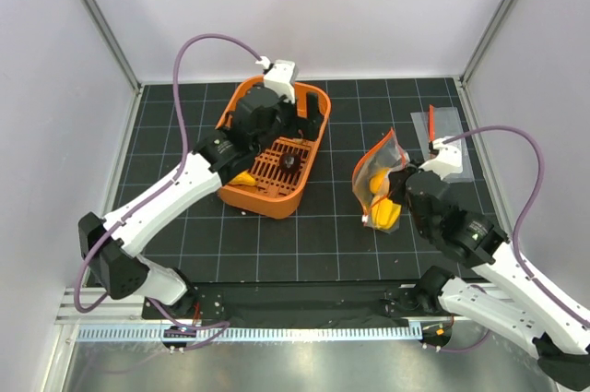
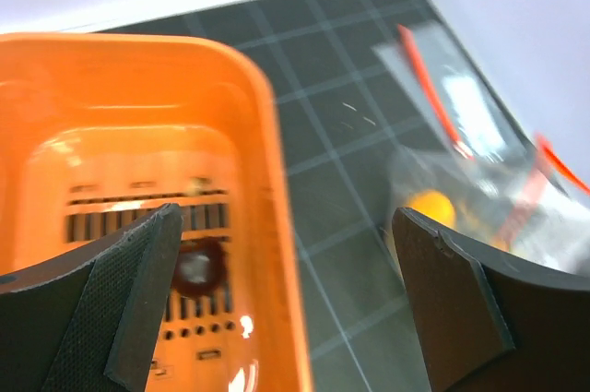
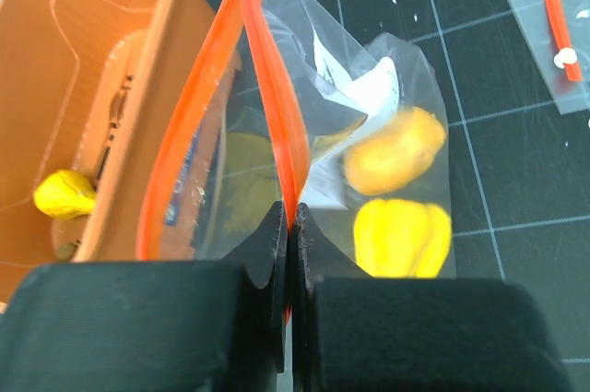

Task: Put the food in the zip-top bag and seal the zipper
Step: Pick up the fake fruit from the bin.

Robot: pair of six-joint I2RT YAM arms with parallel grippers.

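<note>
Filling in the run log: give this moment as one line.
left gripper: open over basket | right gripper: shut on zipper, zip-top bag mouth open | bagged: yellow foods | in basket: dark brown food, yellow piece

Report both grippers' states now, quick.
Left gripper: open, empty, above the orange plastic basket.
Right gripper: shut on the red-orange zipper strip of the clear plastic zip-top bag.

Setting identified as a robotics lab test cell. The bench is covered by a black mat ruled with a pale grid. The cell is enclosed by plain white panels framed in aluminium posts. Purple cables are routed to two white arms. A slotted cable duct is fixed along the near edge.
</note>
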